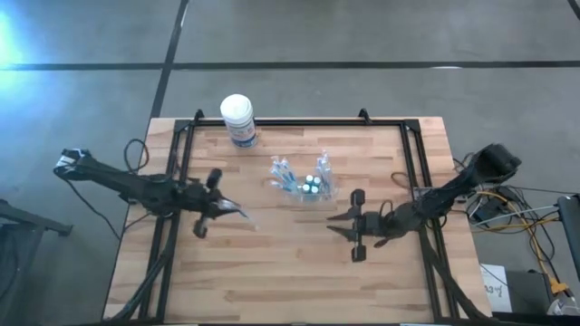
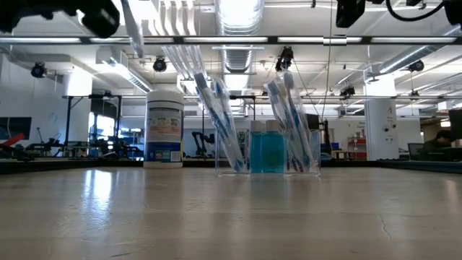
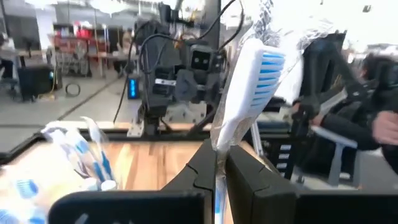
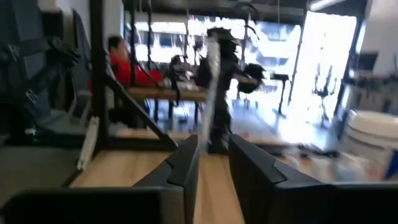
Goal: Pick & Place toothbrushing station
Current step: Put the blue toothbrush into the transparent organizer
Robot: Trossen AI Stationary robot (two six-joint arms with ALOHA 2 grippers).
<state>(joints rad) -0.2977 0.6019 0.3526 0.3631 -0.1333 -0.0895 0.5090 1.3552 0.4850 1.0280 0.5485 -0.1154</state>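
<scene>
Left wrist view: the left gripper [image 3: 216, 169] is clamped on a wrapped toothbrush [image 3: 249, 87] — white handle, blue bristles — held above the table [image 1: 299, 263]. The right gripper [image 1: 343, 220] hangs just beside the clear holder [image 1: 304, 183], fingers a little apart, empty. The holder stands mid-table with toothbrushes upright in it — a white canister [image 1: 238, 119] is behind.

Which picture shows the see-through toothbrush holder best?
The low view shows the toothbrush holder best: side-on, clear walls, brushes standing inside, blue bottles in the middle. The high view shows it from above, small, mid-table. The left wrist view catches only a blurred edge. In the right wrist view I cannot make it out.
</scene>
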